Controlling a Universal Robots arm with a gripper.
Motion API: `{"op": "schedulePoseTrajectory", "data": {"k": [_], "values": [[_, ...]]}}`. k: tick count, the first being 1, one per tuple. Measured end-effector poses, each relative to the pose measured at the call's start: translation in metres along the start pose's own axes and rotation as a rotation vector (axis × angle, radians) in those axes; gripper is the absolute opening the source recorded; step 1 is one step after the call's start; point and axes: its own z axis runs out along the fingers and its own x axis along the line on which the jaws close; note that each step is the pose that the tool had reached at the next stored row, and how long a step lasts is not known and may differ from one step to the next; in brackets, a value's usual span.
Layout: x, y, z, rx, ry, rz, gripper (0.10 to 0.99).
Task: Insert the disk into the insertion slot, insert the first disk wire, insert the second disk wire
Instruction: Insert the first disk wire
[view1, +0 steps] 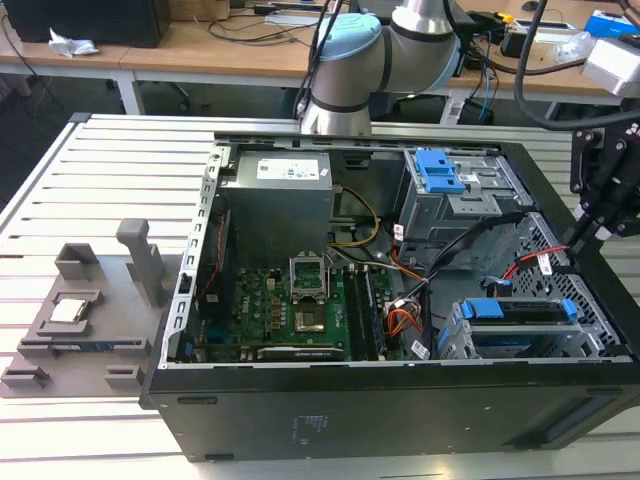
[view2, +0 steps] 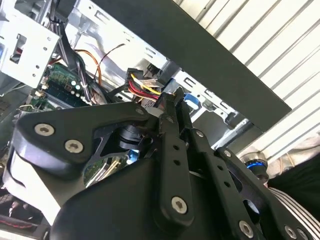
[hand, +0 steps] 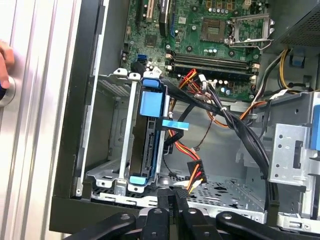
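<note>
The disk (hand: 150, 142), framed by its blue carrier, sits on edge inside the insertion slot (hand: 114, 125), a grey perforated metal cage. In the exterior view the disk (view1: 520, 311) lies in the cage (view1: 592, 330) at the case's near right corner. My gripper (hand: 171, 196) hovers just off the cage's open end with its black fingers closed on a power cable. A black power plug (hand: 194, 174) on red, yellow and orange wires sits on this cable close to the fingertips. A blue flat cable end (hand: 175, 124) lies beside the disk. In the exterior view the gripper (view1: 583, 235) hangs over the case's right wall.
The open black computer case (view1: 330, 420) lies on a slatted metal table (view1: 60, 180). It holds a green motherboard (view1: 290, 305), a grey power supply (view1: 278, 200) and a taller metal bay with a blue latch (view1: 440, 170). Black cable bundles (hand: 240, 130) cross the case. A person's fingers (hand: 4, 62) rest at the table's edge.
</note>
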Motion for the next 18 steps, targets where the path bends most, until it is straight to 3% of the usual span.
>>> {"op": "schedulePoseTrajectory", "data": {"k": [3, 5, 9, 18], "values": [[-0.0001, 0.0006, -0.0002, 0.000, 0.0002, 0.000, 0.169], [-0.0008, 0.0062, 0.0005, 0.000, 0.0001, 0.000, 0.169], [-0.0034, 0.0269, 0.0022, 0.000, 0.0000, 0.000, 0.169], [-0.0051, 0.0401, 0.0038, 0.000, -0.0001, 0.000, 0.169]]}}
